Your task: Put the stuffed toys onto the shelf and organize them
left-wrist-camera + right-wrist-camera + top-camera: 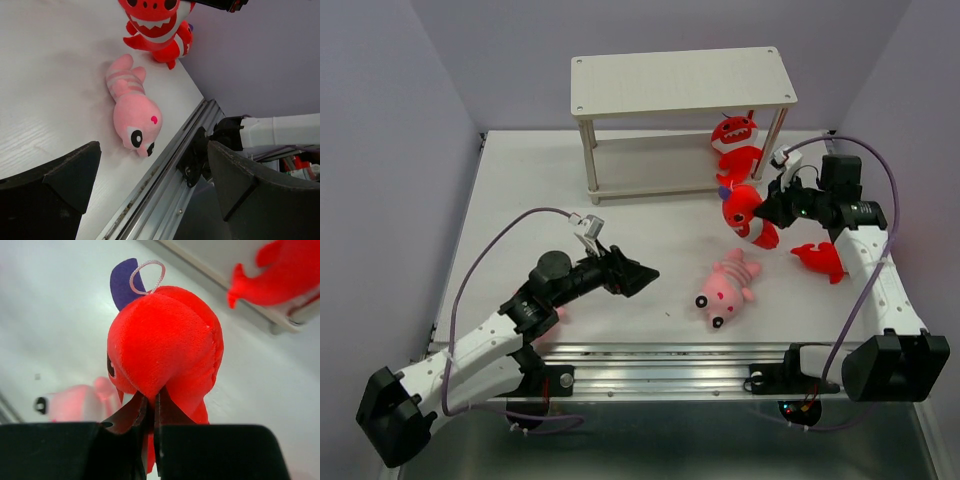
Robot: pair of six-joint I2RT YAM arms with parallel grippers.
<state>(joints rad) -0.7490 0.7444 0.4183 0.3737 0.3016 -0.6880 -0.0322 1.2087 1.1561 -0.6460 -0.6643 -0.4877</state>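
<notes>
The left pincer (pixel 638 278) is hovering over the counter (pixel 540 190), well in front of the shelf (pixel 680 82) and roughly below its middle. Its jaws are spread wide and gripping nothing. In the left wrist view its dark fingers (pixel 55 185) are framing the pink toy and the near rail.

To the right, the pink toy (pixel 728 288) is lying on the counter in front of the shelf's right half, well apart from it. Its black-eyed head is pointing toward the near edge and its striped body toward the shelf.

Closer in, just in front of the shelf's right front leg, the held red toy (pixel 748 212) is being pinched by the right pincer (pixel 772 208), which is sitting at the toy's right side. The right wrist view is showing the jaws clenched on a fold of plush at the back of the toy's head. I cannot tell whether this toy is touching the counter.

The shelved red toy (pixel 735 140) is sitting upright on the shelf's lower board at its right end, its toothy grin facing outward.

Farthest right, the lying red toy (pixel 820 260) is resting on the counter, in front of the shelf and beyond its right end, just beside the right arm.
</notes>
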